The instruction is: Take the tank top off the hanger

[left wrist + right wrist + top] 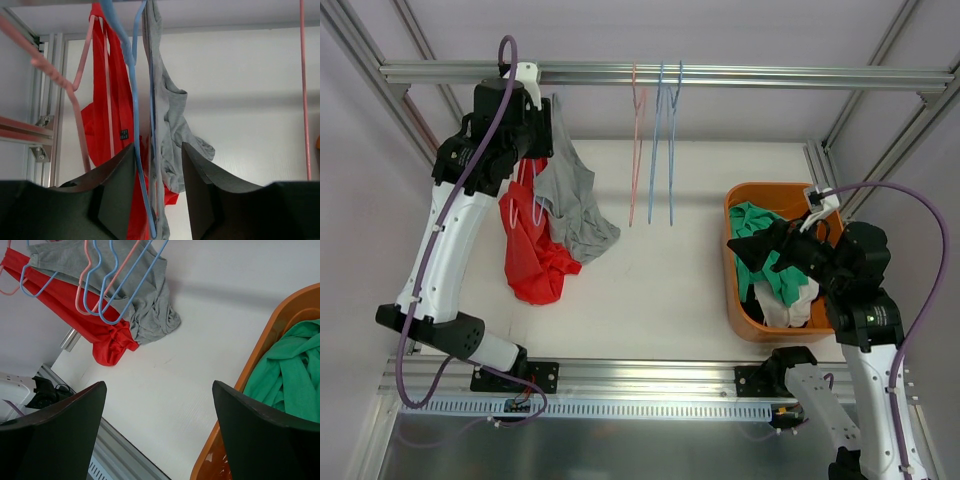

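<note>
Grey tank top (pixel 167 125) hangs on its blue hanger (pixel 137 150) at the left end of the rail (pixel 720 75), its hem bunched on the table (pixel 670 290) beside a red top (pixel 100 130). Your left gripper (pixel 158 147) has its fingers (pixel 117 185) narrowed either side of the fabric and hanger wire (you can't tell whether they pinch). Your right gripper (pixel 159 385) gapes wide beside the orange basket (pixel 270 335).

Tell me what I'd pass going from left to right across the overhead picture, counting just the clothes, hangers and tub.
red tank top → grey tank top → pink hanger → blue hangers → orange basket
</note>
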You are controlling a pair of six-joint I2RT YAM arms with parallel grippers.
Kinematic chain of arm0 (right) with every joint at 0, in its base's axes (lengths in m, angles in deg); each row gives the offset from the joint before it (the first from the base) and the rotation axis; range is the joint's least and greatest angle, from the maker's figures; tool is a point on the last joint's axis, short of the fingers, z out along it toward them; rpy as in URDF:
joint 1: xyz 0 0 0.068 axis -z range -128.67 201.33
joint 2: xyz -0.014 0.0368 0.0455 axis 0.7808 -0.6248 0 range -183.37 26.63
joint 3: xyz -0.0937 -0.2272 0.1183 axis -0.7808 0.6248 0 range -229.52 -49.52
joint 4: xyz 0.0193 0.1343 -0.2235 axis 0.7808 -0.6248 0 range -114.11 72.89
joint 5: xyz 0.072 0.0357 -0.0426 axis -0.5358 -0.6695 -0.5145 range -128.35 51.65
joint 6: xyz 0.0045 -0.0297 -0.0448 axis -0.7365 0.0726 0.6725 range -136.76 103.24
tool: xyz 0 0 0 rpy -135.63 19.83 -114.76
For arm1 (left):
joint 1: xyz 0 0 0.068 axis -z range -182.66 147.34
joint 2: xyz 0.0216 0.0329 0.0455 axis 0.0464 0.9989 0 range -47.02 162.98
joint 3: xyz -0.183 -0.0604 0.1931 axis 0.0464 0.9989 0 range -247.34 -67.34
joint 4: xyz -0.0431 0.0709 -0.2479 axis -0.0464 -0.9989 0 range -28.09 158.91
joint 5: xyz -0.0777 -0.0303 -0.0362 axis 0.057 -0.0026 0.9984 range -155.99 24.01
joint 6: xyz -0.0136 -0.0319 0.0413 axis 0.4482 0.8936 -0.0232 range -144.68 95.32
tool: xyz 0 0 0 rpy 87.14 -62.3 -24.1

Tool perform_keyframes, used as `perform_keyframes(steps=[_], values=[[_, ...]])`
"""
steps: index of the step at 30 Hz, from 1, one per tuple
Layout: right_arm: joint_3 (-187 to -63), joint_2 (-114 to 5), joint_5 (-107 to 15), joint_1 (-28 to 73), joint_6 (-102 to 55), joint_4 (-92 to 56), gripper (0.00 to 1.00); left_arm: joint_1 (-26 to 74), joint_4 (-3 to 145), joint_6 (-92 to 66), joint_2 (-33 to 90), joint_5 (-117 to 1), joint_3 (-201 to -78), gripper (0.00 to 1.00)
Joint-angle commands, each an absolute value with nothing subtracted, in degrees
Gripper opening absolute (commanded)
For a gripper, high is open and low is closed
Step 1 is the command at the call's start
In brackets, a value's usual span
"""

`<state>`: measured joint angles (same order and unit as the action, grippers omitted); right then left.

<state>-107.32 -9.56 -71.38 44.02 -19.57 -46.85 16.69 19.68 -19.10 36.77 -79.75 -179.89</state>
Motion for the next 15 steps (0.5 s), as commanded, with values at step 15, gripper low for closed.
perform_keyframes(steps=[15], values=[[-105.6,-8.8,-73.8,44.4,-23.2,-42.3,0.89,15.2,19.8,-19.9,38.7,-76.2,-188.1,0.0]])
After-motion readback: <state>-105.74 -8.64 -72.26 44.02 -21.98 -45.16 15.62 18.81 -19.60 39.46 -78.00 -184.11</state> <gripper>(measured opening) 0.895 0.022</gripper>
